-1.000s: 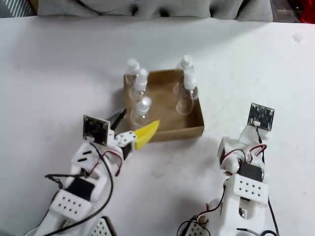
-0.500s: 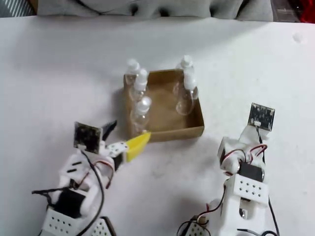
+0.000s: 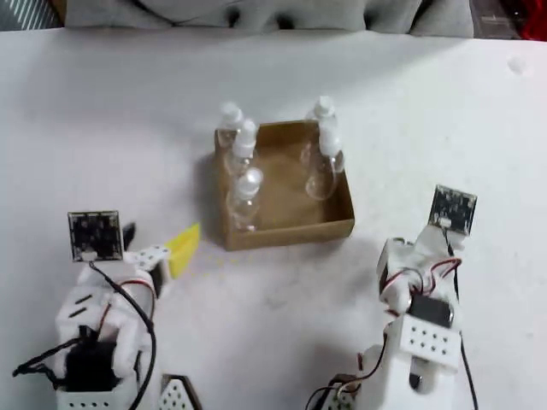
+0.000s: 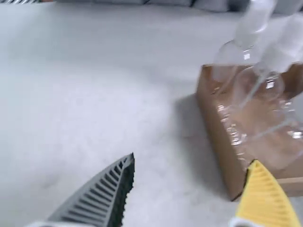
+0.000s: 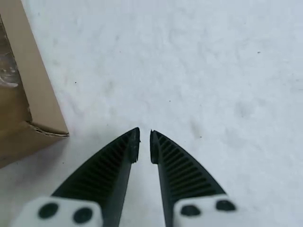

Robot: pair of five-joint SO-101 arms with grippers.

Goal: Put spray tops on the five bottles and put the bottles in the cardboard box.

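The cardboard box (image 3: pixel 291 229) sits mid-table with several clear bottles in it, each with a white spray top. Three bottles (image 3: pixel 245 186) line its left side and two bottles (image 3: pixel 325 166) its right side. My left gripper (image 3: pixel 156 240) is open and empty, held above the table to the left of the box's front corner, its yellow finger nearer the box. From the left wrist, that gripper (image 4: pixel 191 165) faces the box wall (image 4: pixel 222 146) and the bottles (image 4: pixel 255 85). My right gripper (image 5: pixel 144 138) is shut and empty over bare table, just off the box's corner (image 5: pixel 33 94).
The white table (image 3: pixel 111 128) lies open around the box on all sides. The right arm (image 3: pixel 423 290) rests at the front right, the left arm (image 3: pixel 102 325) at the front left. A grey cushioned edge (image 3: pixel 256 13) runs along the far side.
My left arm has drawn back from the box's front left corner toward the near left, its gripper staying open. The right arm has hardly shifted.
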